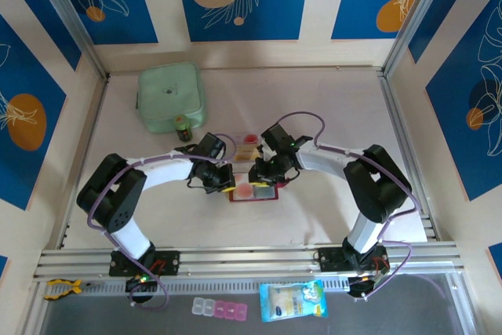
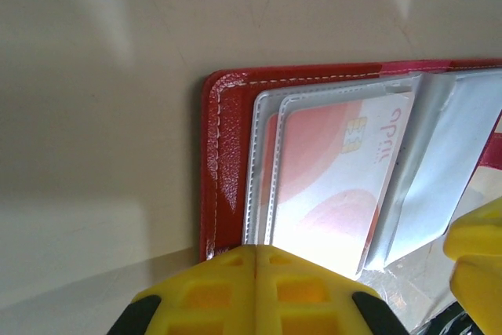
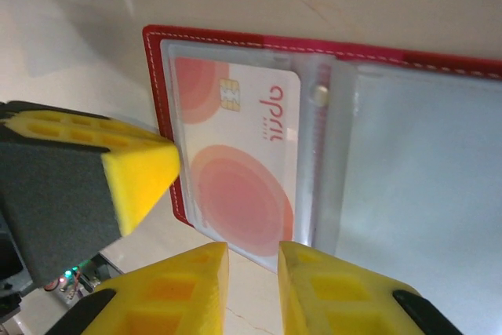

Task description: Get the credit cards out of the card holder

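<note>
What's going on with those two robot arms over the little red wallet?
The flat red leather-like card holder lies open on the pale table. The left gripper, shut, rests at its edge; the right gripper, jaws slightly apart, hovers at a clear pocket. A pinkish-white credit card is still inside it.

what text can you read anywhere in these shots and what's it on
"april" (stylised lettering, best reading): on the pink card in the card holder.
Tiny line beside that word on the card: too small to read.
Print on the blue packet: too small to read.
Label on the bottle: too small to read.
</note>
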Robot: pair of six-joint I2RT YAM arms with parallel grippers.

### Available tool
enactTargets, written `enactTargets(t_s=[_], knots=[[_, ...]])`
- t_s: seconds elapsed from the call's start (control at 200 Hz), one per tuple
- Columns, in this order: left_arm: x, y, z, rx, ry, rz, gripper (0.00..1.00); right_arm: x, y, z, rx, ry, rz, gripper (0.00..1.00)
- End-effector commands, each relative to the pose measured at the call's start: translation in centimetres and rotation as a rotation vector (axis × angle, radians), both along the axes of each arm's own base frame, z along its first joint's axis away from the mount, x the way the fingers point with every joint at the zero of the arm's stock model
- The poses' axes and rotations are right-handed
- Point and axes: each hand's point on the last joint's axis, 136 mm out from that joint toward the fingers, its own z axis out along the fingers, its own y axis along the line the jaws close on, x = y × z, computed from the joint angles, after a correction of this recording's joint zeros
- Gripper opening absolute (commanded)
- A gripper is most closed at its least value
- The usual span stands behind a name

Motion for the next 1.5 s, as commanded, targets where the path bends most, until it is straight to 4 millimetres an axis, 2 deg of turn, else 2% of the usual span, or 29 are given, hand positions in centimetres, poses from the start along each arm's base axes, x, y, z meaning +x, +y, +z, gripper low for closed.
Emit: enactTargets(t_s=[0.0,0.29,0.445,0.685,1.1,1.496], knots=[[0.3,-0.7,1.2,-0.041,-0.007,-0.002,0.03,0.2,1.3,0.4,0.044,0.025,0.006,0.24],[0.3,-0.6,1.0,-0.034,-0.007,-0.002,0.02,0.3,1.5,-0.2,0.042,0.034,0.014,0.24],[0.9,-0.5,2.3,-0.031,-0.046,0.005,0.02,0.4,1.6,-0.2,0.04,0.035,0.015,0.24],[0.4,-1.2,1.0,-0.048,0.005,-0.016,0.04,0.5,1.6,-0.4,0.035,0.038,0.021,0.24],[-0.8,0.1,-1.2,0.024,0.056,-0.029,0.03,0.5,1.6,-1.0,0.018,0.048,0.028,0.24],[-1.0,0.3,-1.6,0.038,0.063,-0.038,0.02,0.1,1.6,-2.0,-0.005,0.069,0.038,0.24]])
